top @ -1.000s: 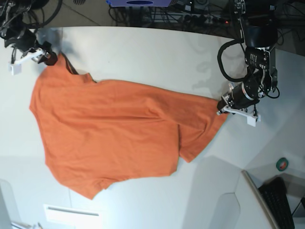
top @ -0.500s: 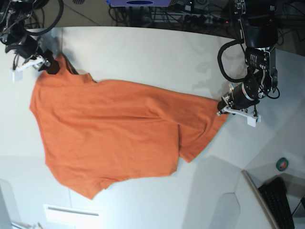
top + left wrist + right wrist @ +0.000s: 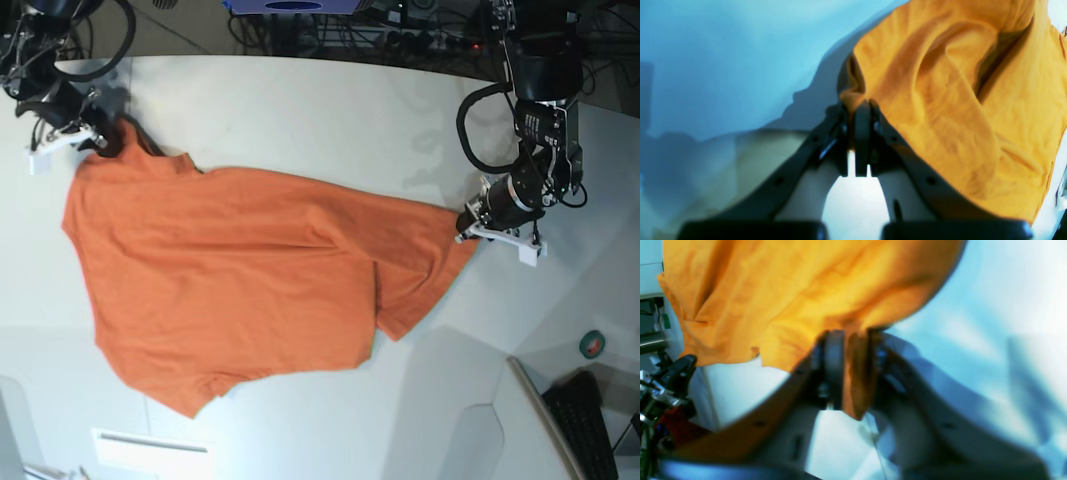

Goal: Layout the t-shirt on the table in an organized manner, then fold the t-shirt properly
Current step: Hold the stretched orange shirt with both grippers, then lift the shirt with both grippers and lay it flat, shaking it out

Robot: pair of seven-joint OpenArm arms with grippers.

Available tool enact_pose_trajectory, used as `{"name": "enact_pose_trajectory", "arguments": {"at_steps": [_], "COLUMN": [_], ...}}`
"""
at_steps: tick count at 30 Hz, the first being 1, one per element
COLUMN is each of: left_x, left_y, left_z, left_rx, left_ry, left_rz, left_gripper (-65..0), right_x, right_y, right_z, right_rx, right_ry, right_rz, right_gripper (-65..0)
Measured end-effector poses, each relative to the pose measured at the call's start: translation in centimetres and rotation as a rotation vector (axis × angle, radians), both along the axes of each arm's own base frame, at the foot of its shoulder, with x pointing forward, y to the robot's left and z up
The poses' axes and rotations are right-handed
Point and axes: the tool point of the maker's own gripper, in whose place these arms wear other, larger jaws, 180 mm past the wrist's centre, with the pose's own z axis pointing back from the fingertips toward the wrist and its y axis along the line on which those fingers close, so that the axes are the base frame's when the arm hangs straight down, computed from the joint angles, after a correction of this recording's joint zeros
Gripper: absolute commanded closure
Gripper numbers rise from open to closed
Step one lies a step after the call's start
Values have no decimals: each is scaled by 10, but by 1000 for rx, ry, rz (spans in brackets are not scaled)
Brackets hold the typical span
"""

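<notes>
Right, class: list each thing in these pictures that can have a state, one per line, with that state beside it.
t-shirt: spread out on the table, rumpled, not folded, pinched at one edge.
left gripper: jaws shut on the t-shirt's edge.
right gripper: jaws closing on a fold of the t-shirt.
table: carrying the t-shirt.

Beyond the left pincer [image 3: 468,226], cables [image 3: 400,30] are tangling along the dark floor [image 3: 190,25]. In front of it, toward the frame's lower corner, a tape roll [image 3: 593,344] is lying near a keyboard [image 3: 590,425].
</notes>
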Motion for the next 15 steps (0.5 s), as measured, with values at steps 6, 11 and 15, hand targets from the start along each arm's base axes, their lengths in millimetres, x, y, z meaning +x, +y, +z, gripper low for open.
{"name": "enact_pose_trajectory", "arguments": {"at_steps": [6, 11, 15], "left_x": [-1, -2, -5], "left_y": [0, -2, -6], "left_z": [-1, 6, 38], "left_rx": [0, 9, 50], "left_ry": [2, -10, 6], "left_rz": [0, -19, -112], "left_gripper": [0, 0, 0], "right_x": [-1, -7, -19], "right_y": [-1, -4, -17], "right_z": [-1, 3, 21], "right_rx": [-6, -45, -142], "right_ry": [-8, 7, 81], "right_rz": [-14, 13, 45], "right_gripper": [0, 0, 0]}}
